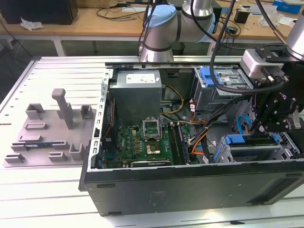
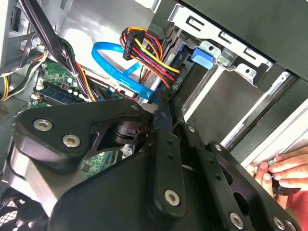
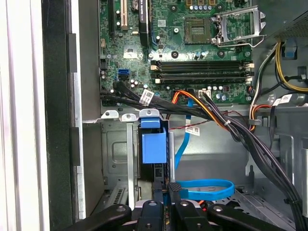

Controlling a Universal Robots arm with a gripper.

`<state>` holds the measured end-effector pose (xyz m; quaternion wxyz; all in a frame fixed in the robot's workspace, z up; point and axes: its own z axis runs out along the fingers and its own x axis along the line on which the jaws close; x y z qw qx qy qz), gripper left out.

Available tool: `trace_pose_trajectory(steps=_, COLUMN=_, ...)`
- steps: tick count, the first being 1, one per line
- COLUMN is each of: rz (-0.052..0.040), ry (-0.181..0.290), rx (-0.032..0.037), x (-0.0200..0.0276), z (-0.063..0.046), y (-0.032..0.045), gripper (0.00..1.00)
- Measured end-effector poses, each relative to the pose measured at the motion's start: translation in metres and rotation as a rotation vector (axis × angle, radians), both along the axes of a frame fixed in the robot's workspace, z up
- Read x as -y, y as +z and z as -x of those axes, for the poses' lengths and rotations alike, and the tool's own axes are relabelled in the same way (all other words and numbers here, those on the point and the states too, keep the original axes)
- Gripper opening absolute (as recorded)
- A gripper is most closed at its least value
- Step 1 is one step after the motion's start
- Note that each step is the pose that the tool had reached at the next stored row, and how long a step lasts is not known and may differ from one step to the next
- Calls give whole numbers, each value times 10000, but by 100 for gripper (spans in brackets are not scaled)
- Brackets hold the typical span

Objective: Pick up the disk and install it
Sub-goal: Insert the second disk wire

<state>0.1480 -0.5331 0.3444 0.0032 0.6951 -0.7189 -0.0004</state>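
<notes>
Black fingers point(image 3: 169, 192) of the robot's gripper point(image 1: 280, 124) are pressed close together around the edge of the disk point(image 3: 155, 166), which stands on edge in a grey metal drive bay point(image 3: 115, 159) at the front corner of an open computer case point(image 1: 190, 187). In the first wrist view the disk shows as a dark slab with a bright blue plastic frame piece on its end, sitting between the bay's metal rails. A light blue flat cable point(image 3: 204, 187) loops just beside the fingers. Beyond the bay lies the green motherboard point(image 3: 192, 48), with an empty processor socket and black memory slots, and bundles of black, orange and yellow wires run across it. In the exterior view the case lies on its side on a pale slatted desk point(image 1: 57, 71), with a grey plastic fixture tray point(image 1: 52, 135) right beside it on the exterior view's left. In the second wrist view a person's hands are at the desk's edge.
</notes>
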Motion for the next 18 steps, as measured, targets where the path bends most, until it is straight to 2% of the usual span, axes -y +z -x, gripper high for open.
trace_pose_trajectory(steps=18, rz=0, ry=85, rx=0, x=0, z=0, y=-46, gripper=16)
